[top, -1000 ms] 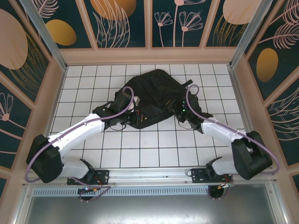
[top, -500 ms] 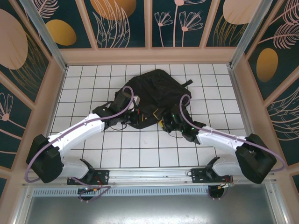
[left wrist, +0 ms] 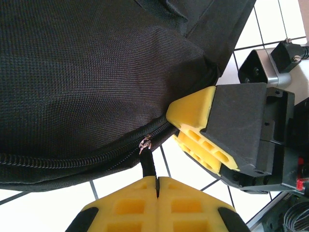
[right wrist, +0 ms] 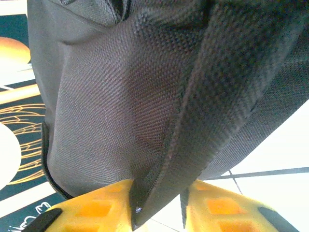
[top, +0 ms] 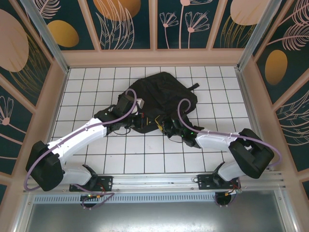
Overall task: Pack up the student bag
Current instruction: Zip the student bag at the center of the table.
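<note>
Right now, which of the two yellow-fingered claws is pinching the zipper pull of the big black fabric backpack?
The left gripper: its fingers are shut on the black zipper pull; the right gripper straddles a backpack fold.

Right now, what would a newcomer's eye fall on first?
The large black soft fabric backpack lies centred on the white tiled table. At its near edge, the left arm's yellow fingers pinch the black zipper pull, while the right arm's yellow fingers straddle a black woven strap.
</note>
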`<state>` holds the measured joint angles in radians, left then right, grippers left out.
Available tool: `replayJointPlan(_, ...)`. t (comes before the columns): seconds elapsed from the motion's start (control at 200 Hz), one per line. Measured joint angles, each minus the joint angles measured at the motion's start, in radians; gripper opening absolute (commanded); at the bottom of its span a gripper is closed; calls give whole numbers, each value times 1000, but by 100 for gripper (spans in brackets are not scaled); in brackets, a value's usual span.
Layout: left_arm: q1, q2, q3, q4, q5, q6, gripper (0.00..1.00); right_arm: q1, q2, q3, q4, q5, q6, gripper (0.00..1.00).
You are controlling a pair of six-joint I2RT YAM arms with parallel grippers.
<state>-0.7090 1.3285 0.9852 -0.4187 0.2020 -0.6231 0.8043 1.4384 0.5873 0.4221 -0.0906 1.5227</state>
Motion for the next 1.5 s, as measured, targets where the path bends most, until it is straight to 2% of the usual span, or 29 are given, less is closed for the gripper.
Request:
replayJointPlan(0.08,0,-2,-1,1,1,-4,0,0,4,0,10,0,2,12)
replayJointPlan(0.225,0,-7,-42,29,10,-18,0,0,27,1,16,-5,-12,0)
replayJointPlan(0.415,0,-26,-56,29,-2,-22,0,-9,29,57,-86,-3,-90,0)
replayJointPlan(0.555,0,-53,-57,30,-20,-21,0,-29,-32,88,-202,13,-192,0)
replayJointPlan(0.806,0,-56,-62,30,-27,-21,0,-117,-111,98,-375,-1,-341,0)
replayJointPlan(1.216,-5,-56,-61,35,-26,-21,0,-285,-170,117,-517,-105,-536,0)
replayJointPlan(1.366,-5,-56,-61,49,-24,-21,0,-309,-161,165,-571,-122,-603,0)
replayJointPlan(1.501,-5,-56,-61,63,-14,-23,0,-314,-158,187,-597,-123,-637,33)
